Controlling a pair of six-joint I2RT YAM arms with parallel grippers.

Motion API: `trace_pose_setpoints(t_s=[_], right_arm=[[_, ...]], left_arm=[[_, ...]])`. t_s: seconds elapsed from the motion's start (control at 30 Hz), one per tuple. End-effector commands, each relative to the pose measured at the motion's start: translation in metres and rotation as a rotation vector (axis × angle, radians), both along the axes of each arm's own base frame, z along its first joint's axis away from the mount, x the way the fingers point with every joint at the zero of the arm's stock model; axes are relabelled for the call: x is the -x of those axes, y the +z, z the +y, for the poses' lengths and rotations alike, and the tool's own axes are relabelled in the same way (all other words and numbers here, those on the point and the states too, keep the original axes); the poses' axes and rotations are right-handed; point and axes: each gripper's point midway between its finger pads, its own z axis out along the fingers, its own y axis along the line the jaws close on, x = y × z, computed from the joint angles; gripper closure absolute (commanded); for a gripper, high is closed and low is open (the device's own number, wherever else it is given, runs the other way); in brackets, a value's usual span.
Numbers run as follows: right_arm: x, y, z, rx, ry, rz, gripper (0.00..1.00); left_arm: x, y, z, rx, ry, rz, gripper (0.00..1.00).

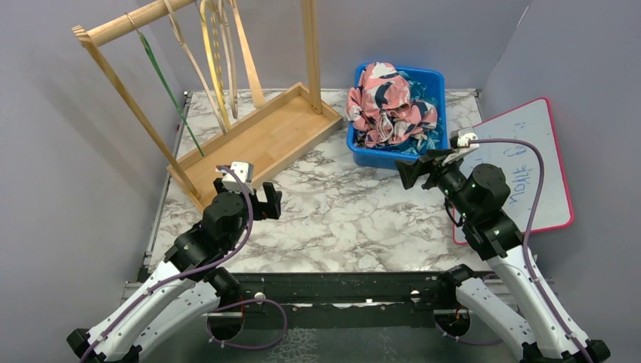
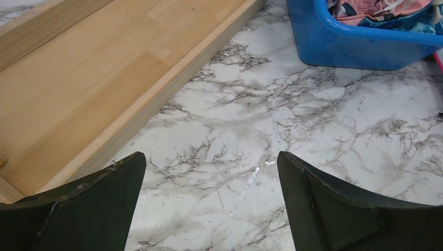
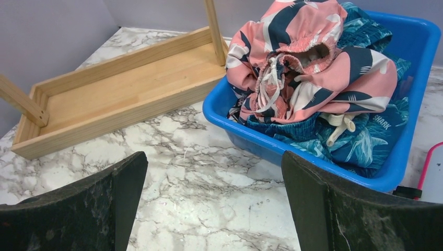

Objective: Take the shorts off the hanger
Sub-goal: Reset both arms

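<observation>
At the upper left of the overhead frame, a wooden rack (image 1: 128, 26) carries several hangers (image 1: 219, 60) that all look bare above its tray base (image 1: 257, 136). Below it, the left pincer (image 1: 253, 198) hovers over the marble desk (image 1: 340, 219), jaws wide with nothing between them. Right of centre, the shorts (image 1: 385, 102) lie heaped in a blue bin (image 1: 374, 157), a pink pair with navy and white blotches on top and teal ones (image 3: 365, 136) beneath. Just below the bin, the right pincer (image 1: 417, 171) is equally wide and empty. The heap rises above the rim, so I judge that a careless sweep by the right pincer could drag a pair onto the desk, and a reach toward the rack could snag the loose hangers. Crumpled as it is, the top pair shows no clear long axis. In the right wrist view its waistband opening faces the camera, with the drawstring trailing toward the lower left.
</observation>
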Motion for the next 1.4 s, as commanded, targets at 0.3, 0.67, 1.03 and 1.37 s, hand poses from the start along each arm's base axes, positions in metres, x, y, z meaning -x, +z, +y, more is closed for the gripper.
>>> trace_pose_setpoints(t_s=[0.3, 0.67, 1.03, 1.37], right_arm=[[-0.004, -0.015, 0.007, 0.015, 0.033, 0.039, 0.00], [-0.004, -0.009, 0.004, 0.005, 0.014, 0.024, 0.00], [-0.005, -0.002, 0.001, -0.045, -0.015, 0.016, 0.00], [-0.004, 0.001, 0.001, -0.059, -0.018, -0.005, 0.00]], left_arm=[[-0.002, 0.007, -0.006, 0.013, -0.020, -0.020, 0.01], [-0.002, 0.008, -0.005, 0.014, -0.017, -0.023, 0.01], [-0.001, 0.016, 0.001, 0.038, 0.007, -0.050, 0.01], [0.004, 0.033, 0.017, 0.089, 0.057, -0.115, 0.01]])
